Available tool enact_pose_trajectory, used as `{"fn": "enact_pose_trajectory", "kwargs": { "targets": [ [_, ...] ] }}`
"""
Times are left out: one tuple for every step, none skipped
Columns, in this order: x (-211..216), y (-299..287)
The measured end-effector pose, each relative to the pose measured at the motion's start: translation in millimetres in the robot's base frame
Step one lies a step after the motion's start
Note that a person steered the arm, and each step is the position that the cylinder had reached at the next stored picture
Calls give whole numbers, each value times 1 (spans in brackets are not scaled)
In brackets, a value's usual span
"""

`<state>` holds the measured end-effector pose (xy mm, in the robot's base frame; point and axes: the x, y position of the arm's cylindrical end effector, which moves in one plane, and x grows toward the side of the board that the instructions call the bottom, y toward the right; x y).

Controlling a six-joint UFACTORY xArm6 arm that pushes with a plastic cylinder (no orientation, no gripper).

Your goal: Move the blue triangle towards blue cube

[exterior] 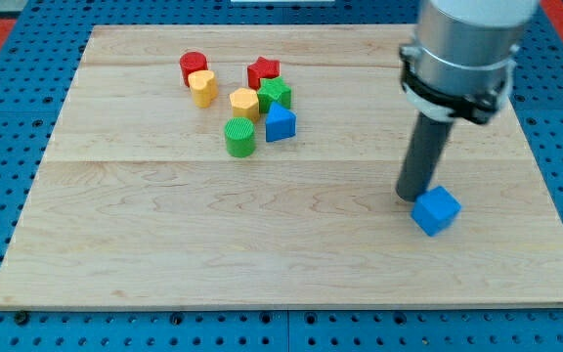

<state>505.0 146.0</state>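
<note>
The blue triangle (280,123) sits in the cluster of blocks at the view's upper middle, on the cluster's right side. The blue cube (436,209) lies alone at the view's right, well to the right of and below the triangle. My tip (411,198) stands on the board just left of the blue cube's upper left side, touching or nearly touching it. The tip is far to the right of the blue triangle.
Around the triangle are a green star (275,94), a red star (263,70), a yellow hexagon (244,102), a green cylinder (240,137), a yellow block (202,87) and a red cylinder (193,66). The wooden board (164,235) lies on blue pegboard.
</note>
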Motion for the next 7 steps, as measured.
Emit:
{"fn": "enact_pose_trajectory", "kwargs": {
  "targets": [
    [9, 6],
    [-34, -35],
    [-104, -28],
    [-163, -58],
    [-185, -140],
    [-146, -165],
    [-115, -175]
  ]
}}
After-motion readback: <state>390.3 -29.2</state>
